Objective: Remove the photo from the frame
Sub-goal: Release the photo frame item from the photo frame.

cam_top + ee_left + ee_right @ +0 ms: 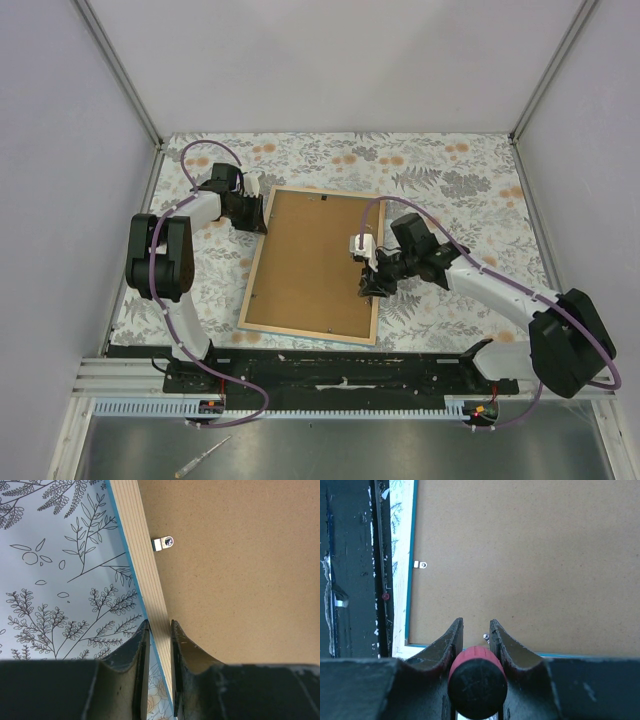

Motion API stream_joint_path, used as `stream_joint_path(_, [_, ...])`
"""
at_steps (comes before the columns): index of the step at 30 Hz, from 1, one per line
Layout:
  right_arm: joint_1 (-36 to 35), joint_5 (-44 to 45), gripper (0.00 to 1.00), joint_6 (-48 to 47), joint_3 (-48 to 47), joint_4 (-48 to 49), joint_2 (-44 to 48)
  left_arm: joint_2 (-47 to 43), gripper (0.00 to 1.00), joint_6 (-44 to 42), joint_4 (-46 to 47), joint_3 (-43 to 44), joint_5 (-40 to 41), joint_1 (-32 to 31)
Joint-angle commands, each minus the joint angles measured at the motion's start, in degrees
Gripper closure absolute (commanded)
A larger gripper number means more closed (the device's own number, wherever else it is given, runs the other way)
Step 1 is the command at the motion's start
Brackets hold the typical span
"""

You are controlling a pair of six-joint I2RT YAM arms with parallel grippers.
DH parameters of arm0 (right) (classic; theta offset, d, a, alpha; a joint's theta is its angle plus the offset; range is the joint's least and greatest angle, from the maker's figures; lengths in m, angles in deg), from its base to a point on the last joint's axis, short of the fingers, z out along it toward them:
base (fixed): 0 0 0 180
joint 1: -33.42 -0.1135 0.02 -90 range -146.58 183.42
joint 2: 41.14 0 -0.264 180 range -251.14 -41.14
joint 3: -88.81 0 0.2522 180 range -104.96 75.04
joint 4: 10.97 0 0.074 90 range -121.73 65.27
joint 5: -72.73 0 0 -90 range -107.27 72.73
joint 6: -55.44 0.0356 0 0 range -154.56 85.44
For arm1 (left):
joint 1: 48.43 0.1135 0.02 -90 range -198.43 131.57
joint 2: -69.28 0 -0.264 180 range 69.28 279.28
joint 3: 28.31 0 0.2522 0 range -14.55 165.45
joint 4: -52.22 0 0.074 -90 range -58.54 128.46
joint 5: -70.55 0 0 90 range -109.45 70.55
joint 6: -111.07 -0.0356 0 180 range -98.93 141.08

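- Now, the photo [315, 265], a large rectangular print, lies face down, so I see only its plain brown board back. It sits inside the frame, not out yet.
- Around it, the thin rectangular frame [300, 332], light wood on its back with a sliver of bright blue at the edge, lies flat mid-table on the grey floral table cover [440, 170].
- My left gripper [160, 627] is near the frame's far left corner. Its fingers are pinched across the wooden rail, one outside over the cover and one on the board side. That's my anchor.
- My right gripper [476, 630] is over the frame's right rail, fingers clamped on a round red-handled tool [477, 677] with a black end cap.
- Just ahead of those fingertips, a small silver metal tab [486, 636] sits at the board's edge. Another shows on the neighbouring rail.
- I read this as the tab-releasing step: the tabs look like what holds the board in.
- Next call: bring the tool's tip onto that tab and swing it off the board, gently, with the left bracing the frame against sliding. The tip is hidden from me, so aiming is the tricky part.
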Motion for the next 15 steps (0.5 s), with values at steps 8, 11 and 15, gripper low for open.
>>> stream_joint_path(8, [0.1,1.0,1.00,-1.4,-2.1,-0.1,-1.7,0.3,0.98,1.0,0.4,-0.3,-1.0,0.4])
stream_joint_path(11, [0.1,1.7,1.00,-1.3,-1.7,0.7,-1.9,0.3,0.98,1.0,0.4,-0.3,-0.9,0.5])
stream_joint_path(15, [0.1,2.5,1.00,-0.9,-1.5,1.5,-2.1,0.0,0.98,1.0,0.4,-0.3,-0.9,0.5])
